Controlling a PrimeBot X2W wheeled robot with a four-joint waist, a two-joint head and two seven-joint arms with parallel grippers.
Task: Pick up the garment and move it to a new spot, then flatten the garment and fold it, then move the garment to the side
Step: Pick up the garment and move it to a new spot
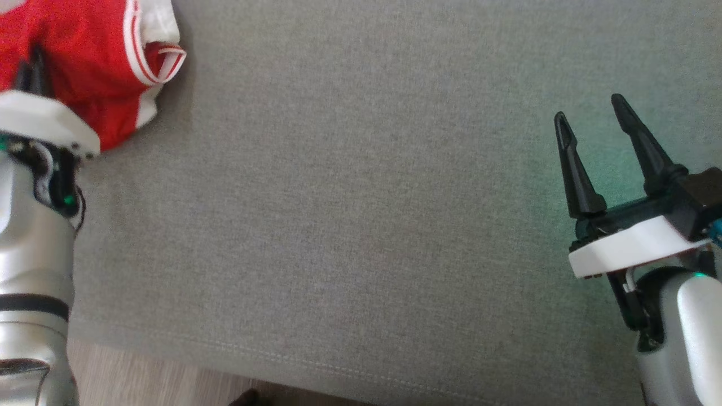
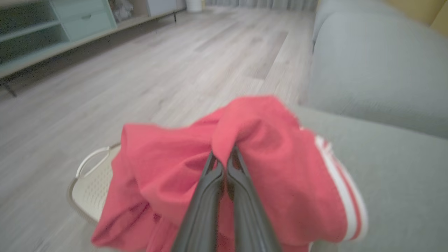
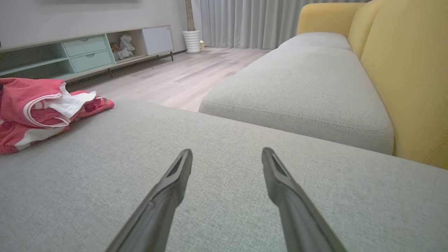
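Garment (image 1: 96,62) bunched at the far left corner of the seat cushion (image 1: 361,225), pinched in the closed left gripper (image 2: 224,154); right gripper (image 1: 589,107) gapes empty; lift high before carrying, so trailing cloth clears the basket (image 2: 87,182).

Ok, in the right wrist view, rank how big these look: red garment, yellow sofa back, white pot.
1. yellow sofa back
2. red garment
3. white pot, though farthest from the camera, so true size unsure.
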